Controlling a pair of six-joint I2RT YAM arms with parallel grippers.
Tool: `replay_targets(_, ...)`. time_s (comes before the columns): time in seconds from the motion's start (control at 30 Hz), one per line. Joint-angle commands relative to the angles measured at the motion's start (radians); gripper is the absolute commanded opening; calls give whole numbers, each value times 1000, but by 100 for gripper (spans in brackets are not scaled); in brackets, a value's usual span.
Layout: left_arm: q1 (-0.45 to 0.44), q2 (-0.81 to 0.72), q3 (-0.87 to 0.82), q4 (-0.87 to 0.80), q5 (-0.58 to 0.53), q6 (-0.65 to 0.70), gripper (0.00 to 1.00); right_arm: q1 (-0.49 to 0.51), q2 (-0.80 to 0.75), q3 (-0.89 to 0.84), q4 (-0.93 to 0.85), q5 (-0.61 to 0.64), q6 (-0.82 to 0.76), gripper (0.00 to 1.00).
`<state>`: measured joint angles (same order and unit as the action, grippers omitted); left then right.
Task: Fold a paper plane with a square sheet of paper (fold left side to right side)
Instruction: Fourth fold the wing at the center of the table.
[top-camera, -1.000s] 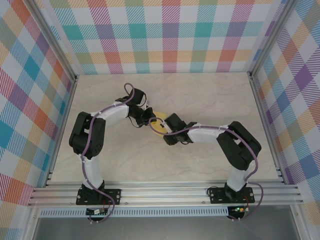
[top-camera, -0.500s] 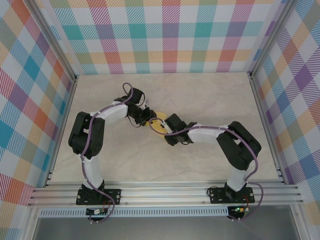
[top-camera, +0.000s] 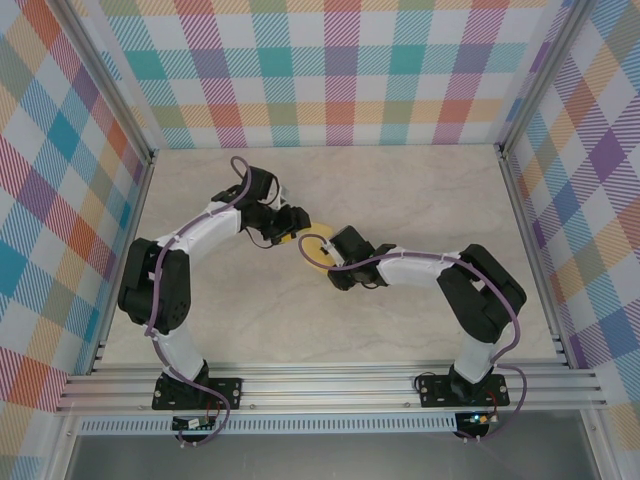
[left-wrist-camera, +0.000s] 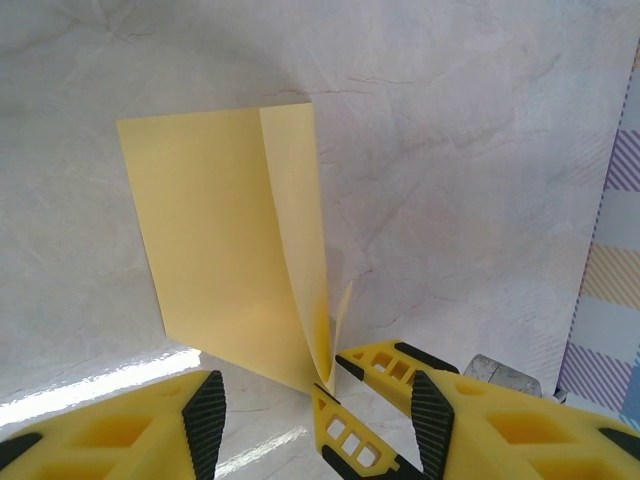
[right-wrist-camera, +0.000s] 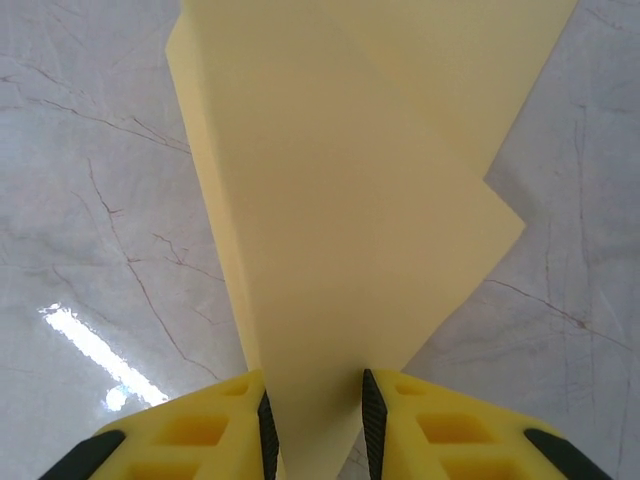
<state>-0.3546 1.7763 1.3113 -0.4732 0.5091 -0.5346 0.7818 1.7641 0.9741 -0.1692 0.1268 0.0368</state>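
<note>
The yellow sheet of paper lies mid-table, partly folded, with one flap curling up off the flat part. My right gripper is closing on the sheet's near edge. In the right wrist view the paper rises from between the black pads. In the left wrist view the right gripper has the looped edge between its parted yellow fingertips. My left gripper stands open just left of the sheet. Its fingers are spread wide and touch no paper.
The marble-patterned table is walled by checked panels on three sides. An aluminium rail carrying both arm bases runs along the near edge. The two wrists sit close together at the table's centre.
My left arm has stretched out and its gripper has drawn back up and to the left, away from the sheet. The right gripper has kept its place and is closing.
</note>
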Motion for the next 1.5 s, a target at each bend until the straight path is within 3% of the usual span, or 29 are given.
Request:
replay_targets(0.0, 11, -34, -25, -32, -13, 15, 55, 5, -25, -6, -8, -22, 3, 28)
replay_targets(0.9, 3, -92, -226, 79, 65, 25, 52, -41, 2, -9, 20, -132, 50, 13)
replay_targets(1.1, -18, -59, -218, 117, 89, 19, 50, -58, 0, -6, 22, -159, 51, 7)
replay_targets(1.47, -68, 67, -126, 134, 109, 16, 45, -76, 8, -14, 29, -196, 62, 6)
